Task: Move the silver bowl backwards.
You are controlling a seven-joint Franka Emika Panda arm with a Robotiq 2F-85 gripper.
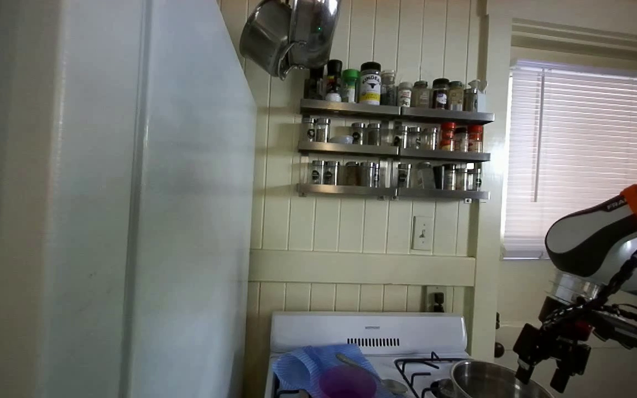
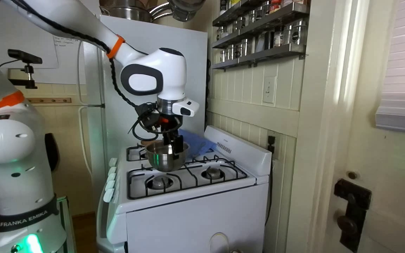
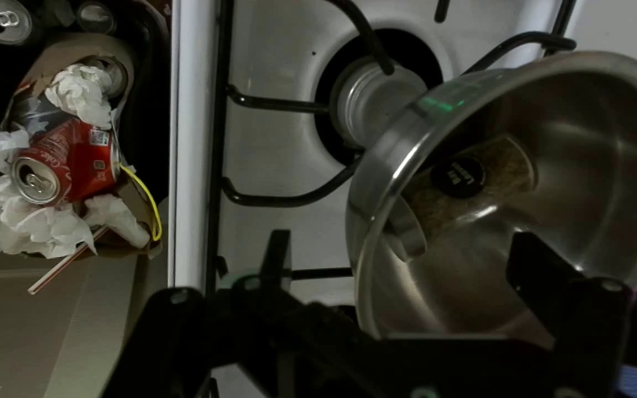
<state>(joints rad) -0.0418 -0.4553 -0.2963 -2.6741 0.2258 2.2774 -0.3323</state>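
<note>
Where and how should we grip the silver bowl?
I'd pinch the silver bowl by its rim, left side in the wrist view, coming from above, fingers straddling it. The bowl opens wide and upward, so one should fit inside; that stretch of rim shows between the spread fingers. Keep the inner one clear of the jar lying inside.

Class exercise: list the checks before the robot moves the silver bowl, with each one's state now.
1. Gripper open: ok, fingers apart.
2. Silver bowl straddled: ok in the wrist view, where one finger overlies its inside and the other lies outside.
3. Fingers low enough to grasp it: cannot tell; depth is unclear.
4. Silver bowl empty: not ok, a Bay Leaves jar lies inside and might slide.
5. Path backwards free: cannot tell, direction unstated; a blue cloth lies near the stove backguard.
</note>
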